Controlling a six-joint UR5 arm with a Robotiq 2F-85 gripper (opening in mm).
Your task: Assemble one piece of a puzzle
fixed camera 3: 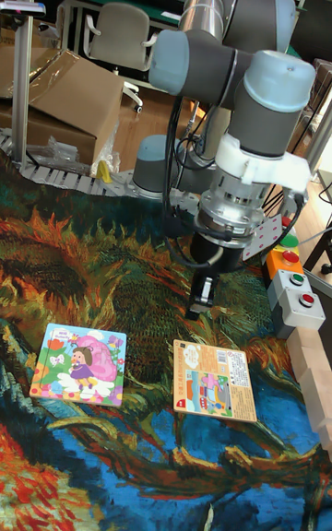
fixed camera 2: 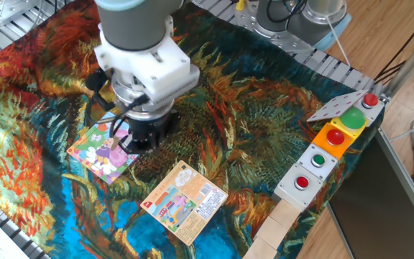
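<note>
One puzzle (fixed camera 2: 99, 151) lies on the cloth (fixed camera 2: 250, 137), and one card (fixed camera 2: 186, 200) lies near it. By the cloth's edge stand five button boxes: one orange (fixed camera 2: 342, 130) with a red button, one yellow and three grey (fixed camera 2: 320, 157) (fixed camera 2: 300, 184). Three wooden blocks (fixed camera 2: 282, 219) sit past the boxes.

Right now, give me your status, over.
Gripper hovers near puzzle, jaws unreadable. Piece not discernible. Printed card beside puzzle, not touching.
</note>
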